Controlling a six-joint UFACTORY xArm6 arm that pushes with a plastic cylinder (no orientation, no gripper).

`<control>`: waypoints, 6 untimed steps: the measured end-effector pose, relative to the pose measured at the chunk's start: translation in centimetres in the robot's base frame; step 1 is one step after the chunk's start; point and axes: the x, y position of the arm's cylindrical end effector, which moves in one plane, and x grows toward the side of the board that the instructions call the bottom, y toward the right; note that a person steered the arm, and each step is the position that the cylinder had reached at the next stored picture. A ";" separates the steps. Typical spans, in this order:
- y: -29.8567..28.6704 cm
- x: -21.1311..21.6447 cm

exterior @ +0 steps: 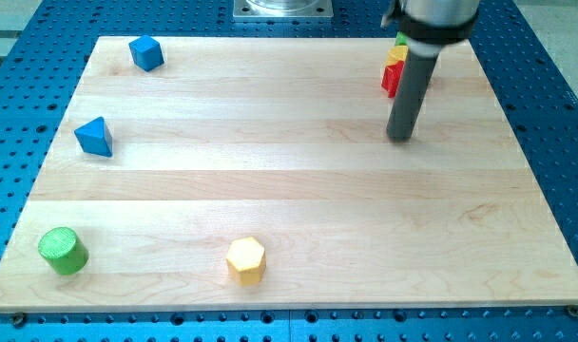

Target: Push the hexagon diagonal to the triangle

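Note:
A yellow hexagon block point(245, 259) lies near the view's bottom, left of the middle. A blue triangle block point(95, 137) lies at the view's left, above and far left of the hexagon. My tip point(399, 137) rests on the board at the upper right, far from both blocks. The rod stands upright and hides part of the small blocks behind it.
A blue cube point(146, 52) sits at the top left. A green cylinder point(62, 251) sits at the bottom left corner. Red point(391, 80), yellow point(395, 56) and green point(400, 40) blocks cluster at the top right, partly hidden by the rod. The wooden board point(298, 190) lies on a blue perforated table.

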 end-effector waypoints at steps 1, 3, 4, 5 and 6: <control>-3.6 8.5; -13.5 18.9; -15.8 18.7; -21.0 13.1; -22.0 11.3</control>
